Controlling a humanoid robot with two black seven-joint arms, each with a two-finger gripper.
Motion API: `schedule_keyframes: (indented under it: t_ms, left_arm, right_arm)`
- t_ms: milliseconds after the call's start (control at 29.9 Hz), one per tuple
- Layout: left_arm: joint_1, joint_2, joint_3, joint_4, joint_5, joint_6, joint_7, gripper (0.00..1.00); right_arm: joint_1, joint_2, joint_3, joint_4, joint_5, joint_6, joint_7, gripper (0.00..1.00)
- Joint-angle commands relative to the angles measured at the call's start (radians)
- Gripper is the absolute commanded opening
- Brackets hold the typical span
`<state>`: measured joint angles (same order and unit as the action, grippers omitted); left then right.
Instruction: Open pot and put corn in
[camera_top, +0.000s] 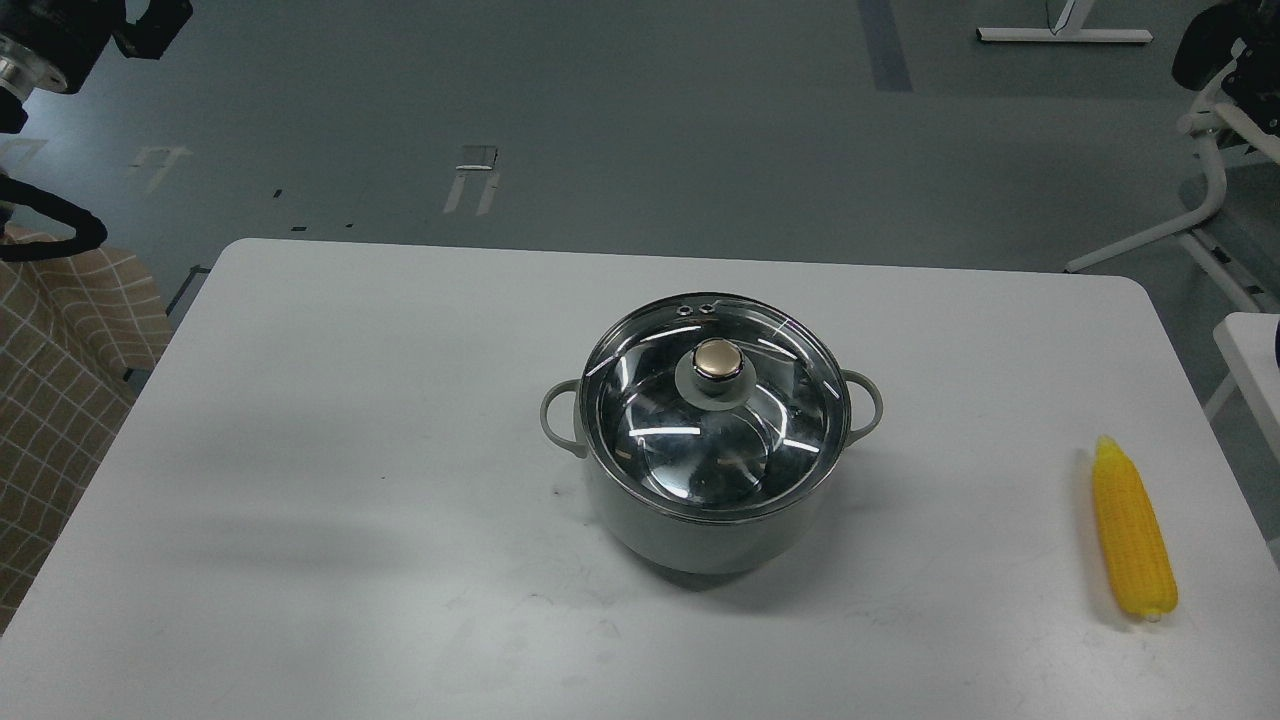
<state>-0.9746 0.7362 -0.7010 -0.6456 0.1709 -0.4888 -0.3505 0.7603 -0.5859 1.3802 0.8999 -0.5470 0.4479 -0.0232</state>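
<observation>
The pot (700, 520) sits mid-counter (350, 450), glass lid (715, 400) on; the corn (1132, 530) lies at three o'clock. Lid-lifting comes first. Left pincer state unclear; right unseen.

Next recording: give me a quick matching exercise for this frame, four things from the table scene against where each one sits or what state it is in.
Things:
1. pot
2. glass lid
3. gold knob
4. corn

Places or states:
A. lying alone near the table's right edge
B. at the centre of the lid
C. standing mid-table, still covered
D. resting on the pot's rim

Pairs: 1-C, 2-D, 3-B, 4-A
</observation>
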Motion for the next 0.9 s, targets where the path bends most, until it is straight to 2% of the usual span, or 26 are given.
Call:
schedule_keyframes:
  t_ms: [0, 267, 401, 568, 869]
  left_arm:
    - [-0.003, -0.001, -0.002, -0.002, -0.001, 0.000, -0.010, 0.98]
    - [-0.001, -0.006, -0.005, 0.026, -0.002, 0.000, -0.013, 0.98]
    - [-0.006, -0.047, -0.084, 0.093, -0.005, 0.000, -0.019, 0.98]
    - [-0.001, -0.058, -0.123, 0.098, -0.001, 0.000, -0.021, 0.98]
    - [0.007, -0.060, -0.117, 0.074, 0.009, 0.000, -0.024, 0.98]
  right_arm:
    - [0.008, 0.000, 0.000, -0.001, -0.007, 0.002, -0.001, 1.00]
    - [0.024, 0.000, 0.019, -0.007, 0.005, 0.023, -0.015, 1.00]
    - [0.024, -0.003, 0.023, -0.018, 0.009, 0.028, -0.011, 1.00]
    - [0.017, -0.008, 0.014, -0.001, 0.004, 0.031, -0.006, 1.00]
    - [-0.074, -0.221, -0.023, 0.201, -0.034, 0.031, -0.006, 1.00]
